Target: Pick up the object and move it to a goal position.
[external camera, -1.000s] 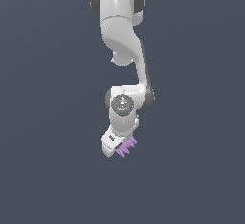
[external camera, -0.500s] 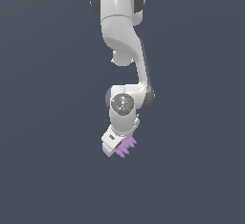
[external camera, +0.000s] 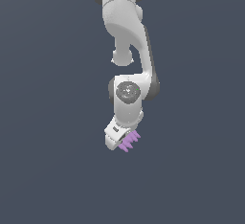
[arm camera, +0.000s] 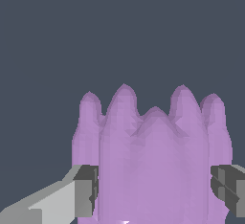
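Hand [external camera: 125, 143] pinching the purple object [external camera: 130, 140] between both fingers [arm camera: 86, 189] — spiky tips jut out beyond the pads.

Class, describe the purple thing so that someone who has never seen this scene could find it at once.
Start at the white robot arm hanging down the middle of the exterior view and follow it down to the gripper at its lowest end. The object sits between the fingers: a small light-purple block with a row of pointed ridges, the only coloured thing against the plain dark grey background.
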### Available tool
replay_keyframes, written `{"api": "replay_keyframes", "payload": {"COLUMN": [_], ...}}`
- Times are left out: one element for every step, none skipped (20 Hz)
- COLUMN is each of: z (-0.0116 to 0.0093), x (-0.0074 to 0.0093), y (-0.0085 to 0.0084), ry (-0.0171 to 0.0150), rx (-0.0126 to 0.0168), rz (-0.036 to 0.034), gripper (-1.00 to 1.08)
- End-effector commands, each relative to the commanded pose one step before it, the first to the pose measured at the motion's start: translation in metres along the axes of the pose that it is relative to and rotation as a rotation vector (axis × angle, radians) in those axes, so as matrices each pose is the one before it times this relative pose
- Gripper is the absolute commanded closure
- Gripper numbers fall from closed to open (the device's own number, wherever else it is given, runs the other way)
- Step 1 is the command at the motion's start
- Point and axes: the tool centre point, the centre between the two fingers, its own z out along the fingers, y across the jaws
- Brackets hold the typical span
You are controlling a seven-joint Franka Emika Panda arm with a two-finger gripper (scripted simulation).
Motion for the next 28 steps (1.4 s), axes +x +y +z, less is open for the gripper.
{"api": "replay_keyframes", "payload": {"z": [-0.01773,-0.00808,-0.00874,-0.00930,-0.00989,-0.01030,-0.01034,-0.01038,-0.01033,-0.01022,-0.01027,-0.01009,-0.00973,-0.00942,-0.00892,-0.00865,-0.00820,-0.00790,-0.00757,-0.00684,-0.00640,-0.00571,-0.00500,-0.00430,-0.00384,-0.00293,-0.00247,-0.00179], "x": [0.00137,0.00049,0.00053,0.00060,0.00064,0.00067,0.00072,0.00071,0.00073,0.00078,0.00078,0.00079,0.00078,0.00074,0.00075,0.00075,0.00080,0.00080,0.00078,0.00077,0.00070,0.00063,0.00057,0.00050,0.00044,0.00040,0.00036,0.00032], "y": [-0.00833,-0.00395,-0.00424,-0.00453,-0.00478,-0.00495,-0.00499,-0.00495,-0.00491,-0.00485,-0.00481,-0.00470,-0.00453,-0.00435,-0.00413,-0.00393,-0.00368,-0.00346,-0.00327,-0.00292,-0.00273,-0.00243,-0.00211,-0.00180,-0.00163,-0.00115,-0.00100,-0.00068], "ry": [-0.00016,-0.00049,-0.00049,-0.00059,-0.00058,-0.00057,-0.00064,-0.00054,-0.00052,-0.00058,-0.00047,-0.00045,-0.00042,-0.00032,-0.00037,-0.00028,-0.00031,-0.00022,-0.00014,-0.00023,-0.00012,-0.00011,-0.00010,-0.00009,0.00000,-0.00007,0.00000,0.00000], "rx": [-0.00008,0.00047,0.00047,0.00059,0.00060,0.00061,0.00072,0.00064,0.00065,0.00077,0.00069,0.00071,0.00072,0.00060,0.00075,0.00063,0.00078,0.00065,0.00047,0.00082,0.00047,0.00048,0.00048,0.00048,0.00000,0.00048,0.00000,0.00000], "rz": [-0.00064,-0.00012,-0.00012,-0.00014,-0.00014,-0.00014,-0.00016,-0.00014,-0.00014,-0.00015,-0.00012,-0.00012,-0.00012,-0.00010,-0.00012,-0.00008,-0.00007,-0.00002,0.00000,0.00001,0.00001,0.00001,0.00001,0.00002,0.00000,0.00005,0.00000,0.00000], "gripper": [1.08,1.08,1.08,1.08,1.08,1.08,1.08,1.08,1.08,1.08,1.08,1.08,1.08,1.08,1.08,1.08,1.08,1.08,1.08,1.08,1.08,1.08,1.08,1.08,1.08,1.08,1.08,1.08]}}
